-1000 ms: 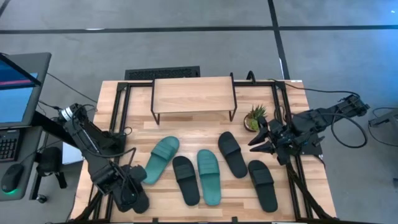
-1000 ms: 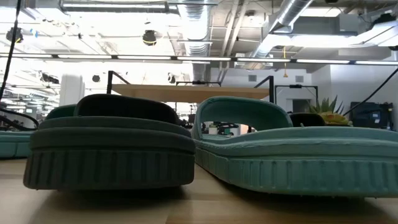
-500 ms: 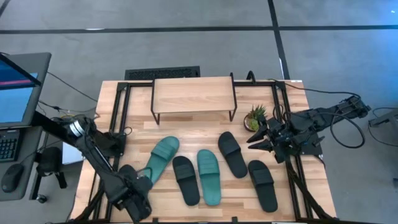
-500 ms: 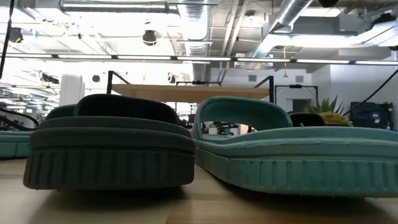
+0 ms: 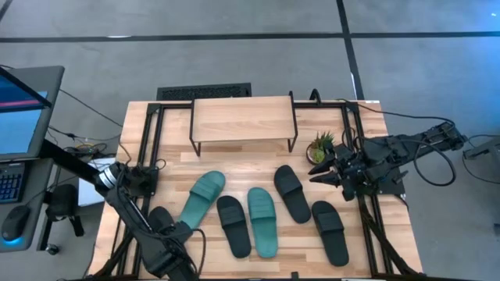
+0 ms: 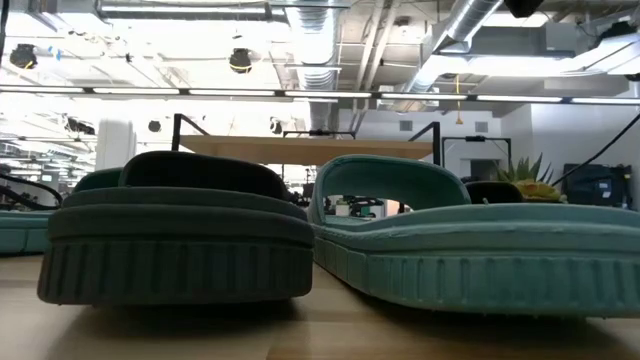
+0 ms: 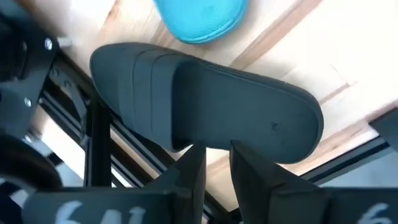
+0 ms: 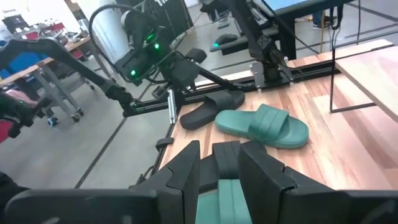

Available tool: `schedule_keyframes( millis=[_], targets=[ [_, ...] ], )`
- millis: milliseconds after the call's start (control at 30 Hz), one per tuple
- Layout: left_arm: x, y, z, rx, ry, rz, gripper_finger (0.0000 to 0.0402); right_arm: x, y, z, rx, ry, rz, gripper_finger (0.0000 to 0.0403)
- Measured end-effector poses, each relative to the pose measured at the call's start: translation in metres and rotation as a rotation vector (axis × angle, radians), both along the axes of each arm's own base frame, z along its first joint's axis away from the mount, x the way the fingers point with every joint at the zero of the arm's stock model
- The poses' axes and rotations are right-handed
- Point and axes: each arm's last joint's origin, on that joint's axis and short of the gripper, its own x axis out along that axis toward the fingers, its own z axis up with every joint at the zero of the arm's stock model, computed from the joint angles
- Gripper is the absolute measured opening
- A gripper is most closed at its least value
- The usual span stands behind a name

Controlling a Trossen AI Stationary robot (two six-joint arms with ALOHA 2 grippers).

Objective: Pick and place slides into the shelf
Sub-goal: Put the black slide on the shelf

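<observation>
we find the low shelf with a light wooden top [image 5: 243,117] bare; six rubber slides [image 5: 262,222] all lie on the table; left gripper [image 7: 216,163] narrowly parted above a black slide [image 7: 205,102], holding nothing; right gripper [image 8: 227,163] narrowly parted, empty.

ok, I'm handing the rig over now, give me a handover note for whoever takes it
Left gripper: open, holds nothing, at the table's front left, just short of a black slide.
Right gripper: open, holds nothing, waiting above the table's right side near the plant.
Slides: all six lie on the table in front of the shelf: two teal, four black.
Done: no slide shows on the shelf.
Left: all six to pick and place.
</observation>
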Motion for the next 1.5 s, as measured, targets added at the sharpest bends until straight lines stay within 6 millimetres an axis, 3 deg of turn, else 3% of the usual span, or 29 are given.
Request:
schedule_keyframes(
  millis=[567, 767, 1200, 1333, 1500],
  targets=[
    [0.0, 0.001, 0.001, -0.018, 0.02, -0.004, 0.0075, 0.003, -0.01, 0.0, 0.077, 0.019, -0.062, 0.0098],
    [-0.004, 0.006, -0.013, 0.032, 0.06, -0.004, 0.0078, 0.004, -0.013, 0.0, 0.082, 0.019, -0.081, 0.0098],
    [-0.006, 0.009, -0.019, 0.019, 0.098, -0.095, 0.0161, 0.004, -0.015, 0.0, 0.082, 0.019, -0.095, 0.0098],
    [-0.007, 0.01, -0.02, 0.032, 0.109, -0.097, 0.0169, 0.004, -0.015, 0.0, 0.081, 0.019, -0.095, 0.0098],
    [-0.012, 0.009, -0.04, -0.034, 0.158, -0.112, 0.0166, 0.004, -0.015, 0.0, 0.081, 0.019, -0.095, 0.0098]
  ],
)
